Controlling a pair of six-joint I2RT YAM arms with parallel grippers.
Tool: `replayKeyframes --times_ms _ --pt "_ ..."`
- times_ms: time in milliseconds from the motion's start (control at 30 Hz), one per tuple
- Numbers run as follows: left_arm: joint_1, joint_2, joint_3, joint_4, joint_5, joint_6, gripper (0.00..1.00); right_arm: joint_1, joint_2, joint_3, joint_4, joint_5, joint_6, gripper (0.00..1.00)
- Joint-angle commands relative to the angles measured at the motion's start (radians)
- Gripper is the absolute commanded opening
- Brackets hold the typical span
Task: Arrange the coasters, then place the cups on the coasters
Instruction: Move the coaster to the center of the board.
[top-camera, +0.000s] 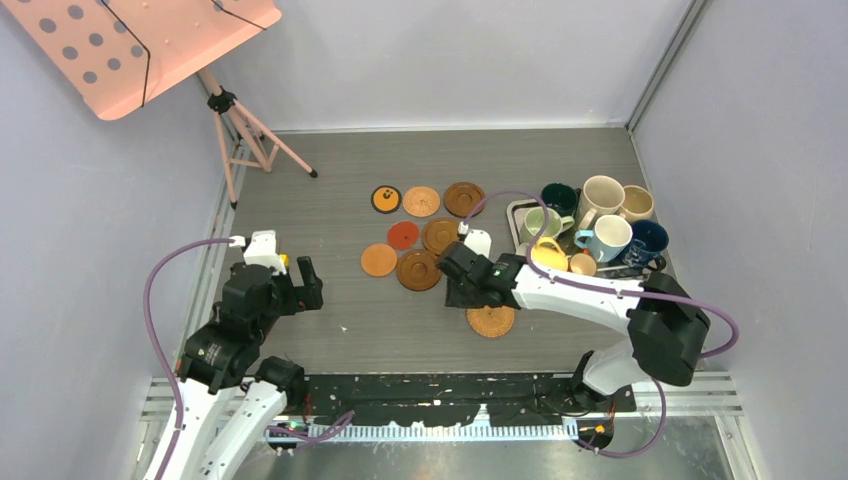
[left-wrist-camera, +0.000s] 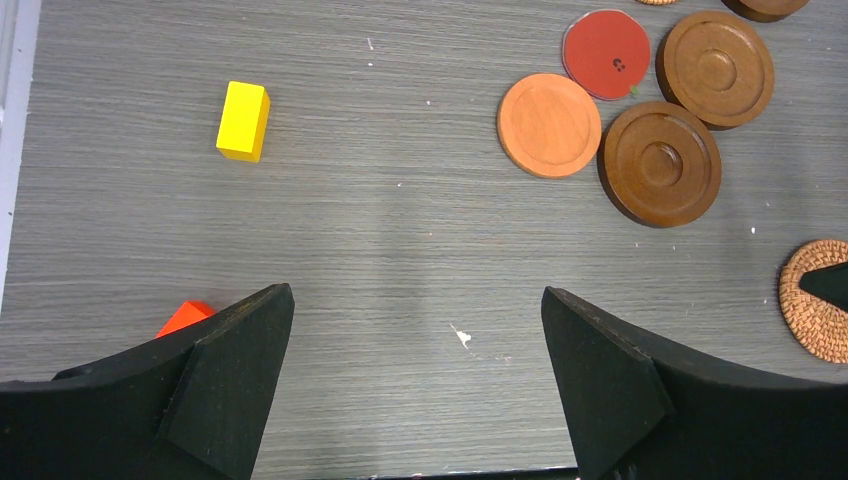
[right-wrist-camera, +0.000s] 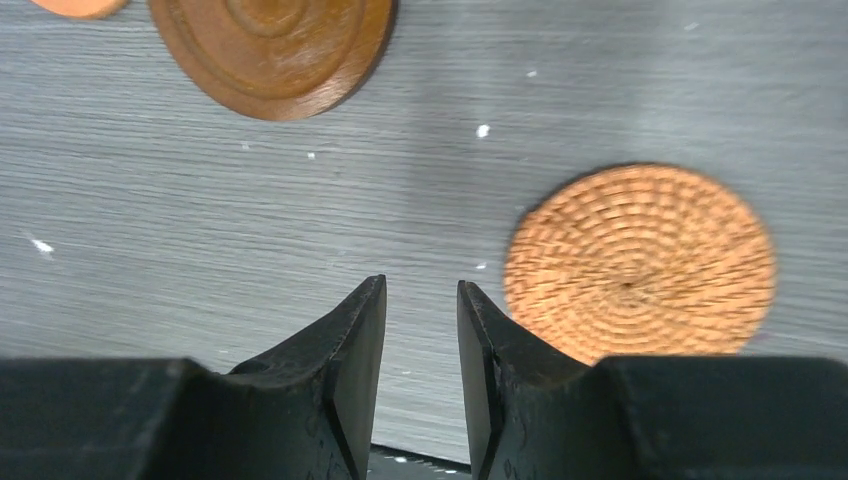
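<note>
Blocking part of the wicker coaster (right-wrist-camera: 640, 260), the right gripper (right-wrist-camera: 420, 300) stands slightly parted.

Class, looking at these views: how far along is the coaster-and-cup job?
Done: nothing clearly; seven coasters lie bunched mid-table. In hand: the right gripper, empty, hangs beside the wicker coaster; the left gripper is open, empty. Left: spacing the coasters, then moving the cups, all at the tray.

Left arm (top-camera: 215, 350) folded near its base at 8 o'clock, left claw (left-wrist-camera: 418, 380) tipped down, jaws spread wide and empty; right arm (top-camera: 590, 295) stretched from 4 o'clock toward centre, right claw (right-wrist-camera: 421, 290) low, jaws narrowly parted, gripping nothing.
</note>
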Motion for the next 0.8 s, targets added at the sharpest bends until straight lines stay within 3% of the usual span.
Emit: replayKeyframes --times_ms 0,233,767 --pt "-0.003 -0.012 -0.001 0.036 -0.008 0.001 0.98 0.004 -0.09 -0.049 -0.049 0.154 -0.205 0.4" --pt "-0.003 -0.008 -0.002 0.037 0.001 0.001 0.98 0.004 -0.158 -0.16 -0.036 0.153 -0.21 0.4" --pt "-0.003 -0.016 -0.002 0.032 -0.014 -0.001 0.98 0.002 -0.05 -0.191 0.14 0.137 -0.225 0.4"
